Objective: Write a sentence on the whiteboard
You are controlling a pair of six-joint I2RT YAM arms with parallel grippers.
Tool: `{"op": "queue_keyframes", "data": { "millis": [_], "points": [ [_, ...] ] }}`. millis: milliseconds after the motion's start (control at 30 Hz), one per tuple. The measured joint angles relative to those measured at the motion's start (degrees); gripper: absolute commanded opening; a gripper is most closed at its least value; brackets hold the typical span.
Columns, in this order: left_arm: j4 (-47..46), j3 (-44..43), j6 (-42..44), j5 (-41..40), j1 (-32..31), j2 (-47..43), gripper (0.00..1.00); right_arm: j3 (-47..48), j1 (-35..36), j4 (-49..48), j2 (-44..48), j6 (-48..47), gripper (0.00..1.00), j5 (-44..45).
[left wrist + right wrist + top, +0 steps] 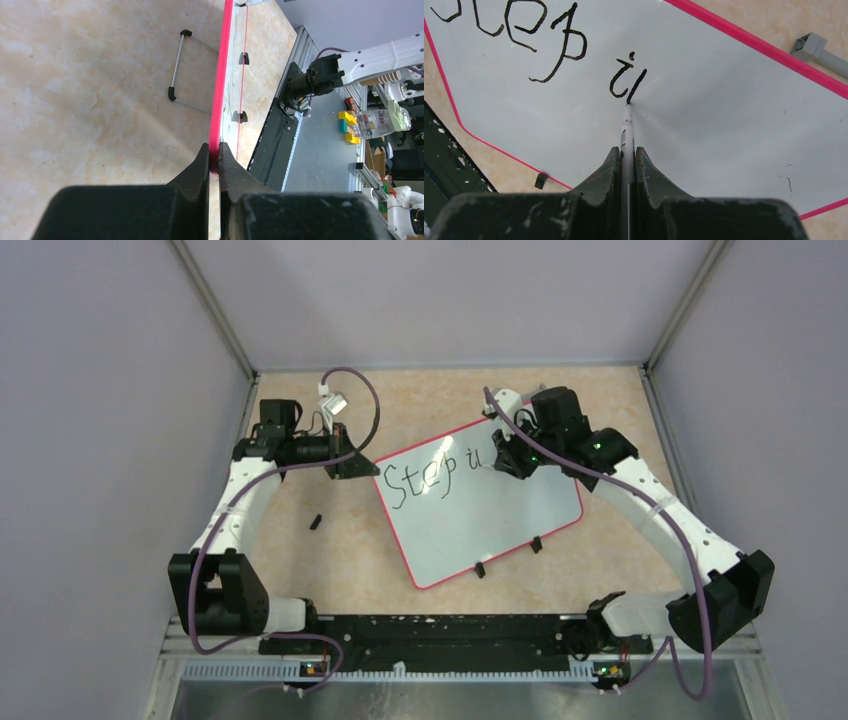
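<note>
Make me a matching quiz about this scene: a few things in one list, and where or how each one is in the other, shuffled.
Things:
1. left tool
2. right tool
3. small black piece
4. two black clips

States:
A. shut on a marker whose tip touches the whiteboard
B. lying on the table, apart from the board
C. pinching the pink rim
D. on the board's near long edge

Pairs: 1-C, 2-A, 3-B, 4-D

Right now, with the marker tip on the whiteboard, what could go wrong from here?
The left gripper pinches only the pink rim of the whiteboard; it might slip, and the board could turn under the strokes. The right gripper holds the marker with its tip on the board; pressing too hard might smear the sentence or shift the marker in the grip.
</note>
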State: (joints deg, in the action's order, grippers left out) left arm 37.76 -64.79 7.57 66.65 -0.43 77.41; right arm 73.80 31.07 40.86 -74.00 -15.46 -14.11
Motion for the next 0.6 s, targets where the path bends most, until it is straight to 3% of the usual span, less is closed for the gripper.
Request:
{"op": "queue_keyframes", "data": {
  "millis": [600],
  "points": [
    [0.0,0.0,0.0,0.1,0.0,0.0,0.00,2.5,0.1,-0.4,-1.2,0.3,0.00,0.8]
  ]
}}
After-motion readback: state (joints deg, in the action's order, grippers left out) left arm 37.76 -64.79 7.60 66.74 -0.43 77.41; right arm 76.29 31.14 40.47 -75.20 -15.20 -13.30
